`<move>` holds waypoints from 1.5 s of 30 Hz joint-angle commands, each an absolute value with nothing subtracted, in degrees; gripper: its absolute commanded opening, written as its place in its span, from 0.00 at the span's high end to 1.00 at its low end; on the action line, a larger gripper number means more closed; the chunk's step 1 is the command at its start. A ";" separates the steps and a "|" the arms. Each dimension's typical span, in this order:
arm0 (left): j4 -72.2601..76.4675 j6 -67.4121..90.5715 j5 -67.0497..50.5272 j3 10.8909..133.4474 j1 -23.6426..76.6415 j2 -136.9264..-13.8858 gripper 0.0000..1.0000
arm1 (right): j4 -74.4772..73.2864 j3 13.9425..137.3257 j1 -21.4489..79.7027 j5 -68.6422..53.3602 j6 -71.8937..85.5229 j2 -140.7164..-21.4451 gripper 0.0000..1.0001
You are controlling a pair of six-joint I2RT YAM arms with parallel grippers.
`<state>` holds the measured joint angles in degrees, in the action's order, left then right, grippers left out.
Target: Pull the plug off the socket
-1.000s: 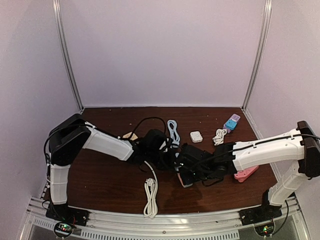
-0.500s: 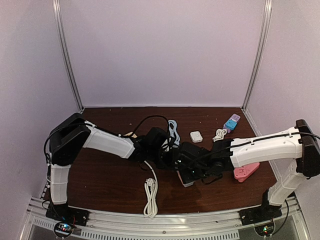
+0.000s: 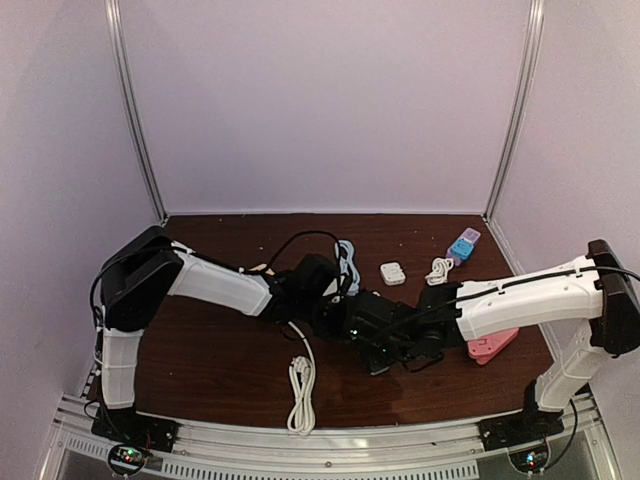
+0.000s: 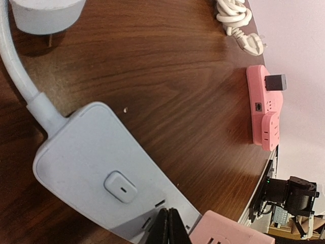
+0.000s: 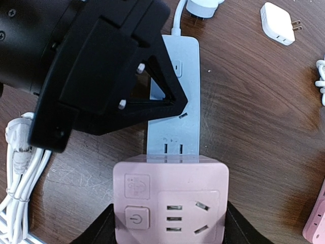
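A light blue power strip [image 5: 175, 122] lies on the brown table. A pink cube plug [image 5: 170, 193] with a power button and sockets on top sits over the strip's near end. My right gripper [image 5: 170, 226] holds the cube, one black finger on each side. My left gripper [image 4: 168, 227] is shut, its tips pressed down on the blue strip [image 4: 91, 173] beside the cube [image 4: 228, 233]. In the top view the left gripper [image 3: 335, 305] and right gripper [image 3: 378, 345] meet at mid-table, and the cube is hidden under them.
A pink power strip [image 3: 490, 347] with a black plug [image 4: 275, 81] lies to the right. A white adapter [image 3: 392, 273], a white cable coil [image 3: 440, 270] and a blue box [image 3: 463, 245] lie behind. A white cable bundle [image 3: 300, 385] lies in front on the left.
My right gripper has stayed over the pink cube, which now is hidden in the top view. My left gripper has stayed on the strip.
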<state>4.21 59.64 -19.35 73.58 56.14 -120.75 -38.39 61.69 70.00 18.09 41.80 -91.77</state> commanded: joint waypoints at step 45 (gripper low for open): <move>-12.95 54.23 -13.62 76.42 56.04 -124.59 1.00 | -33.09 56.13 61.70 16.78 42.24 -75.84 0.98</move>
<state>1.21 58.02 -19.11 75.70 56.34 -121.40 -36.03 59.61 66.28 19.35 42.61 -80.47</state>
